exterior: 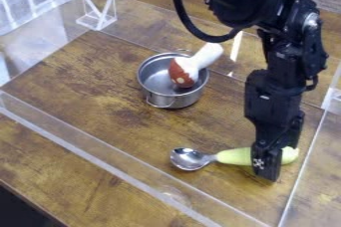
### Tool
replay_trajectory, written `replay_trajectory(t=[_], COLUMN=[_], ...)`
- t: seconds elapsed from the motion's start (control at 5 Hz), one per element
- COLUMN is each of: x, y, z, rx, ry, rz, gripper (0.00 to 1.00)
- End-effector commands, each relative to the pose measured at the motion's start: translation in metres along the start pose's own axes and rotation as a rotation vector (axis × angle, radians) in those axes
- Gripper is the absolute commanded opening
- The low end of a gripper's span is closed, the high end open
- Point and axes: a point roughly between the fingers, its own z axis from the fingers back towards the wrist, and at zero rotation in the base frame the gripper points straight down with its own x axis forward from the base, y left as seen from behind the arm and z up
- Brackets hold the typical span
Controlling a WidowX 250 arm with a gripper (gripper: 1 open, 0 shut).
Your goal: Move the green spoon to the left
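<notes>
Wood-grain worktop fills the view, fenced by low clear acrylic walls, with a small clear stand far up and to the left of the end effector. Nearer, still up and left of it, sits a round steel pot with a white-handled, red-tipped utensil leaning out of it, well apart from the action.

Just to the end effector's left lies the green spoon: its shiny bowl points left and rests flat on the wood, and its yellow-green handle runs right, passing under the end effector. The spoon sits near the right side of the enclosure, so by my reading none of the leftward move is done yet; the carry to the left and the release both remain.

At the right, the black arm comes down from the top of the frame, bends, and drops its last link nearly vertical, so the end effector points straight down at the worktop over the handle's right end. Its fingers have drawn in close about the handle, one on either side; whether they touch the plastic cannot be told from this angle.
</notes>
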Motion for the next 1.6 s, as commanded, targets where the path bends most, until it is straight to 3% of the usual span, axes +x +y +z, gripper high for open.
replay_trajectory(t=[0.0,0.6,1.0,1.4], x=[-0.010,-0.010,-0.009,-0.002], y=[0.001,0.012,0.002,0.015], z=[0.014,0.021,0.023,0.018], rx=[-0.037,-0.029,-0.019,-0.017], ry=[0.012,-0.003,-0.012,-0.008], rz=[-0.017,0.023,-0.001,-0.005], gripper=[1.00,1.00,1.00,1.00])
